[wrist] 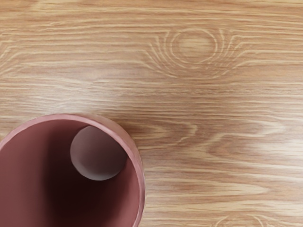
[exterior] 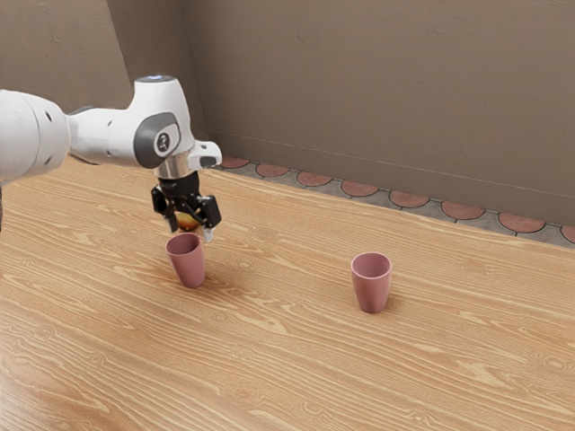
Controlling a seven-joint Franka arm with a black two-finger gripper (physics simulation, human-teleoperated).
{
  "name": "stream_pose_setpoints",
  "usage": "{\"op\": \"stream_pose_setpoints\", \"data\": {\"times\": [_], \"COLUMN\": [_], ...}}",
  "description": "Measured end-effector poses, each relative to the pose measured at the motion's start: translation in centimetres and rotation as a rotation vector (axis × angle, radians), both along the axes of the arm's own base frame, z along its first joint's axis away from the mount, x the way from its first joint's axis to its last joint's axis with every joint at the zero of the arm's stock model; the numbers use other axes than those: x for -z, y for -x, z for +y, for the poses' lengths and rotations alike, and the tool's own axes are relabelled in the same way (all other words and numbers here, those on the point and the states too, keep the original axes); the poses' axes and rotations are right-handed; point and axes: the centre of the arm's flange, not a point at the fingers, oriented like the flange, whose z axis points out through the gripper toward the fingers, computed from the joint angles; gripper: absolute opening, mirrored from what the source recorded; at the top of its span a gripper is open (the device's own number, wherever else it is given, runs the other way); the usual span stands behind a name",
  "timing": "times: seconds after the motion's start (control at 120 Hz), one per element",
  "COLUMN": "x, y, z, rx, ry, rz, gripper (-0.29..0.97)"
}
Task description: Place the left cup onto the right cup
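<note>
At the exterior view's left, on the wooden table (exterior: 269,359), the left cup (exterior: 186,260) is standing upright and open-mouthed: item one, the thing we are meaning to lift. We are judging it light, stiff and thin-walled, a dusty pink tumbler narrowing toward its base. It looks smooth enough to be slipping under a weak pinch, yet not fragile. The wrist view is looking straight down into the left cup (wrist: 52,189), its pale floor showing inside. We are favouring a hold at the rim, one finger inside the wall and one outside, since the taper is likely offering poorer purchase lower down.

Item two, the gripper (exterior: 192,232): it is hovering just above the far side of that rim — spread, as far as we are reading it, and pinching nothing.

Item three, the right cup (exterior: 371,281): matching in colour and shape, it is standing upright, well apart toward the exterior view's right.

Under the hand, the table (wrist: 213,94) is showing pale wood with strong grain, flat and level. Beyond its edge, a floor (exterior: 359,189) of grey tiles with red discs is running along a plain brown wall (exterior: 377,81).
</note>
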Motion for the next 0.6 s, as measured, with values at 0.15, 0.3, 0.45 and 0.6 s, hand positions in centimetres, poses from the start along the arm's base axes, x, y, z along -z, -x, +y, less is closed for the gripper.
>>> {"op": "stream_pose_setpoints", "data": {"times": [0.15, 0.3, 0.45, 0.6], "x": [2.7, 5.3, 5.7, 6.2], "y": [-0.4, -0.9, -1.2, -1.4], "z": [1.6, 1.9, 1.7, 1.4], "rx": [-0.031, -0.037, -0.034, -0.031], "ry": [-0.006, -0.014, -0.021, -0.023], "rz": [0.008, 0.012, -0.01, -0.016], "gripper": [0.68, 0.68, 0.56, 0.25]}}
